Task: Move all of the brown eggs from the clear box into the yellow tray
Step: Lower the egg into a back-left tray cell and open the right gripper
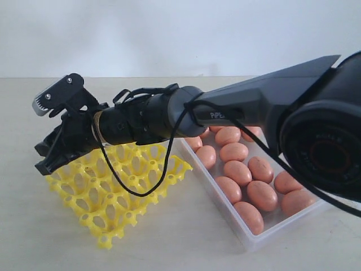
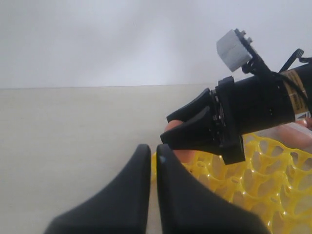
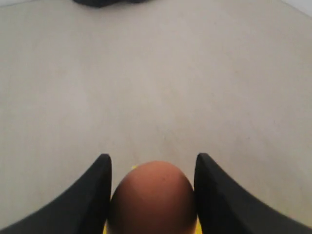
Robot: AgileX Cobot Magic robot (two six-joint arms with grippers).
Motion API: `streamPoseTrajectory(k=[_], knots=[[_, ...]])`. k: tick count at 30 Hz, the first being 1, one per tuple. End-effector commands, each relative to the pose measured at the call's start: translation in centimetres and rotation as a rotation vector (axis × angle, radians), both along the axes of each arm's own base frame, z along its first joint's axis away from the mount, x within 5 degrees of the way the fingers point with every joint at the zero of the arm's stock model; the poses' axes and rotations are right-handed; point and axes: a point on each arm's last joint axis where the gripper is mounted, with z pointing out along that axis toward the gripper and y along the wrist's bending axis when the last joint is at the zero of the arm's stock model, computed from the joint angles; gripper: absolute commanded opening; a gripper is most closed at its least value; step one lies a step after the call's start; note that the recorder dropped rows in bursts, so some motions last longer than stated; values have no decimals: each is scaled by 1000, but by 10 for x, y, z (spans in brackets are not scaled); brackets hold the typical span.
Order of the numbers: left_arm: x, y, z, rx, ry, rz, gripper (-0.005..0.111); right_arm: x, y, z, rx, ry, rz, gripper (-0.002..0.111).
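1. Nearest the lens is the right arm's joint housing [image 1: 321, 152]. It blocks part of the box behind it.
2. Next comes the clear box [image 1: 225, 217], resting on the worktop [image 1: 186, 248]. I cannot make out its lid. It holds the brown eggs [image 1: 238, 172]. I count about a dozen, lying loose in one layer, and more may sit behind the arm.
3. Just beside the box stands the yellow tray [image 1: 121, 212]. Every cup I can see is empty. The cups under the hand are hidden.
4. Over the tray's far left corner in the exterior view, the right hand [image 1: 48, 157] grips one egg [image 3: 152, 200] between its fingers. The egg is not yet seated in a cup.
5. Procedure, in my judgement:
   - Centre the egg over a single cup, clear of the pegs.
   - Descend slowly until the cup carries it.
   - Only then open the fingers.
   - Lift straight up.
6. The left hand [image 2: 152, 151] is held up well away from the tray, its fingers nearly touching and holding nothing.
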Motion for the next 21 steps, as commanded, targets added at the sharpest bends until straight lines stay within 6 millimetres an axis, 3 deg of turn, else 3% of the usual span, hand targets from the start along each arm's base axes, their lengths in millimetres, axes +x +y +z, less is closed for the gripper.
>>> streamPoseTrajectory(k=[1,16,21], knots=[[0,0,0,-4,-7,2,4,-2,3,-6,31,17,50,0],[0,0,0,-4,-7,2,4,-3,4,-17,25,50,38,0],[0,0,0,-4,-7,2,4,-3,4,-24,23,67,41,17]])
